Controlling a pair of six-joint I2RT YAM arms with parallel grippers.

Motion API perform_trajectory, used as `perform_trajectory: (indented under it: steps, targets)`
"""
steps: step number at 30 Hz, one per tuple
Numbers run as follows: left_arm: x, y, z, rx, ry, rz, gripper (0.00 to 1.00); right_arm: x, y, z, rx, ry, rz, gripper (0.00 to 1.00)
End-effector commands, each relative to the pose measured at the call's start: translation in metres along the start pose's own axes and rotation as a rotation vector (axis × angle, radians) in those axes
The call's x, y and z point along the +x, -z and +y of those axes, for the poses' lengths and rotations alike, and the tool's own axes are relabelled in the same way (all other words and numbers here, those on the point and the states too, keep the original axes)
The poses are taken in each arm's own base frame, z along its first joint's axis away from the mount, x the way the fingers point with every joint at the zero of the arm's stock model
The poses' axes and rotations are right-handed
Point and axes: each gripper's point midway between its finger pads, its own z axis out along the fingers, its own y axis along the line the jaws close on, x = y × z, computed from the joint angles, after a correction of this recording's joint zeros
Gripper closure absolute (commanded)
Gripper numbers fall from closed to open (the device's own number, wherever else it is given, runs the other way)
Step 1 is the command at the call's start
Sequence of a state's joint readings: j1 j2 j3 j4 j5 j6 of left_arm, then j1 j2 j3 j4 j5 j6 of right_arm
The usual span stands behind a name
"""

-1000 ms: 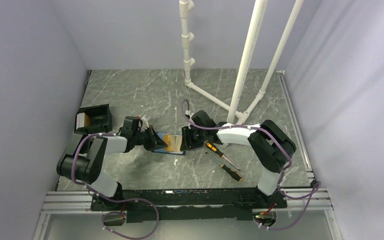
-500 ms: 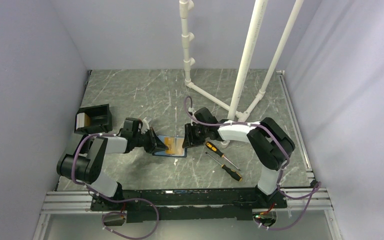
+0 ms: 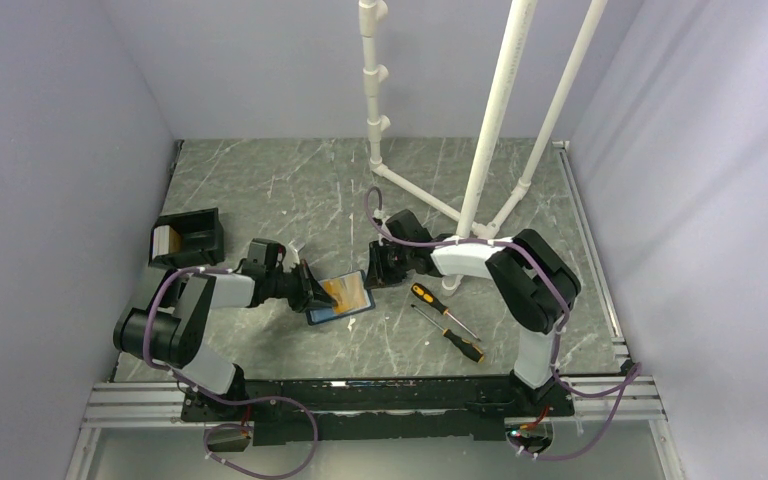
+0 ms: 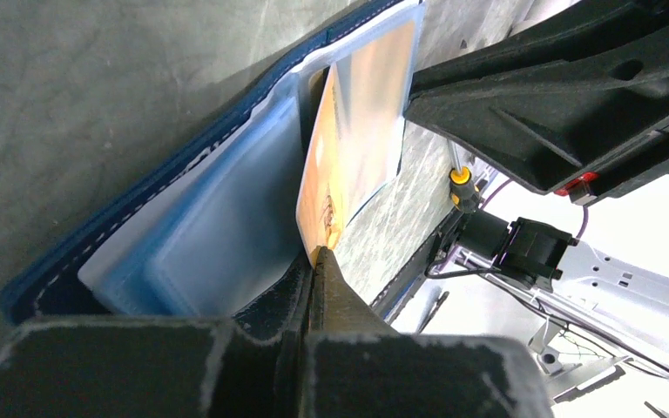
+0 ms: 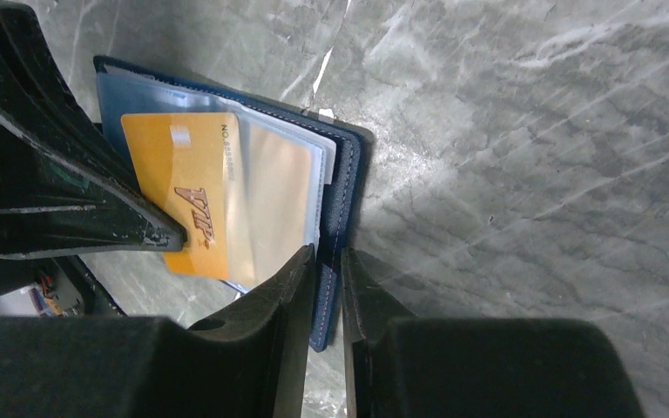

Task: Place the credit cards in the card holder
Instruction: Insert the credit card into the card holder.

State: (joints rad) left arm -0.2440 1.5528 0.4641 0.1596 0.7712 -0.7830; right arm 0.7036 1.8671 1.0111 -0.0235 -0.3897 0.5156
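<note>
Left fingers: the left gripper [image 3: 310, 290] comes in from 9 o'clock. Its fingers are pressed fully together, clamped above the card holder's blue sleeves, with a corner of the credit card [image 3: 340, 291] caught in the pinch.
Left wrist view: the fingertips [image 4: 315, 261] meet right where the orange card edge [image 4: 331, 183] runs in. Pale blue sleeves [image 4: 218, 218] fan out at 10 o'clock of them.
Right fingers: the right gripper [image 3: 375, 275] sits at the holder's 2 o'clock. The gap is narrow, and the two fingers close on the navy stitched edge [image 5: 348, 165].
Card holder: it is open, lying on the tabletop [image 3: 260, 180] and held by the right arm near the middle.
Credit card: it is orange with "VIP" lettering [image 5: 187, 187], lies on the open leaf, and is partly under a clear sleeve. The left arm's finger [image 5: 96, 218] lies over its 8 o'clock corner.
Screwdrivers: two [image 3: 445, 310], orange-handled, lie on the tabletop at the holder's 4 o'clock, apart from it.
Black box: the box [image 3: 188, 236] stands at 10 o'clock by the left wall.
Pipe frame: the white frame [image 3: 480, 150] stands at 1 o'clock.
</note>
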Motion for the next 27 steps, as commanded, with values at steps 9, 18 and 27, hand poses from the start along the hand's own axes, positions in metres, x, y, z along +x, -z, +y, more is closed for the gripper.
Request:
perform_trajectory:
  steps: [9, 18, 27]
  targets:
    - [0.027, 0.005, 0.003, -0.032, 0.039, 0.127, 1.0, -0.009, -0.011, -0.008, 0.022, 0.073, -0.026, 0.8]
    - [0.028, 0.005, 0.01, -0.024, 0.127, 0.169, 1.0, -0.007, -0.011, -0.006, 0.005, 0.083, -0.023, 0.8]
    - [0.02, 0.001, 0.012, -0.032, 0.134, 0.177, 1.0, -0.006, -0.013, -0.005, -0.009, 0.082, -0.017, 0.8]
